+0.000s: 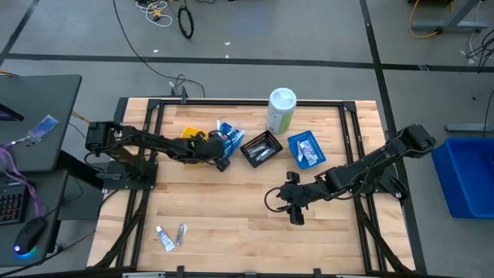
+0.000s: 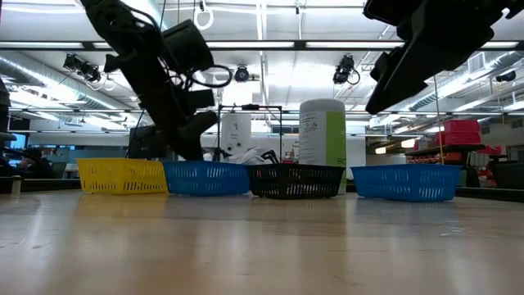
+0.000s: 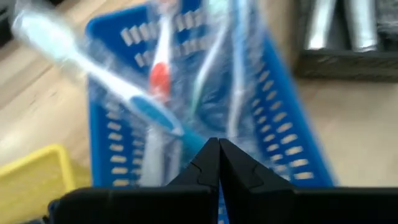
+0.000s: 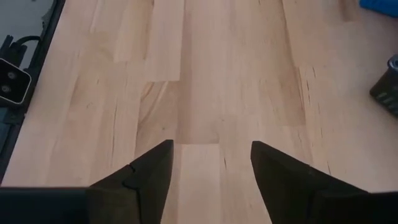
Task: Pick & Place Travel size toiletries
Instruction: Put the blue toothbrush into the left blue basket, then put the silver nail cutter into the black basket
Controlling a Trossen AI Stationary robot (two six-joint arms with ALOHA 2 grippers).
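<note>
My left gripper (image 1: 225, 152) (image 3: 218, 149) is shut on a blue-and-white toothbrush (image 3: 106, 81) in a clear wrapper, over a blue tray (image 1: 230, 139) (image 3: 286, 112) that holds several more wrapped toothbrushes. In the low view it hangs just above that tray (image 2: 205, 177). My right gripper (image 1: 294, 210) (image 4: 211, 162) is open and empty above bare table near the middle. Silvery tubes (image 3: 339, 25) lie in the black tray (image 1: 260, 148). Two small tubes (image 1: 171, 235) lie on the table at the near left. My left gripper pinches one end of the toothbrush (image 3: 189, 135) between its two fingertips. The toothbrush sticks out ahead of the fingers, slanting away over the blue tray. I cannot tell whether its far end rests on the items in the tray.
A yellow tray (image 1: 189, 133) stands left of the blue one, and a second blue tray (image 1: 306, 148) with items stands right of the black one. A tall white-and-green canister (image 1: 281, 110) stands behind them. The table's near half is bare wood (image 1: 231, 208).
</note>
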